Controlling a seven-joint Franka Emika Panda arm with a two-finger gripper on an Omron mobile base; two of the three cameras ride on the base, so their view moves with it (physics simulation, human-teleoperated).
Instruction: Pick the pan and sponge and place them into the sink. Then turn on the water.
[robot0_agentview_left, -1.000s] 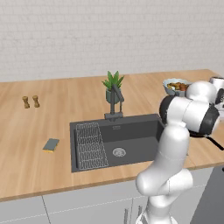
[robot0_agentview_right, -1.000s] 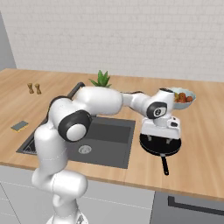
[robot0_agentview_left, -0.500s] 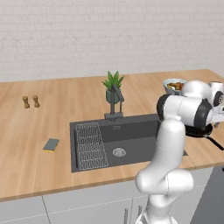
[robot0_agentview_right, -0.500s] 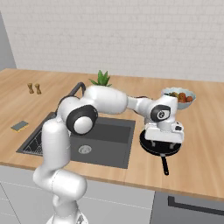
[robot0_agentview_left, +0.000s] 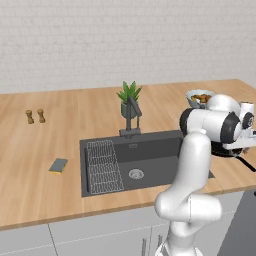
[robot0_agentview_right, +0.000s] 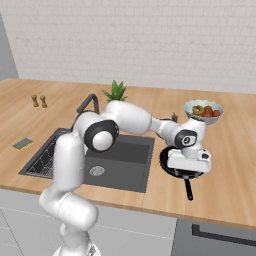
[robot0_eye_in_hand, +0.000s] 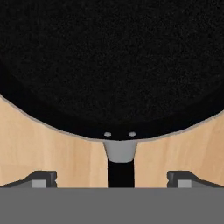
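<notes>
Pan first: from the left base view we see the round, shallow black frying pan (robot0_agentview_left: 223, 148) on the wooden surface (robot0_agentview_left: 30, 170) right of the dark grey recessed sink (robot0_agentview_left: 150, 157), mostly hidden behind the arm; the small grey-teal sponge (robot0_agentview_left: 58, 165) lies left of the basin. From the right base view, our gripper (robot0_agentview_right: 186, 171) sits low over the pan (robot0_agentview_right: 167, 161), whose straight handle points toward the surface's front edge. In the hand view, the matte black pan (robot0_eye_in_hand: 113, 61) looms close, its grey-collared handle running between our jaws, spread wide and apart from it.
</notes>
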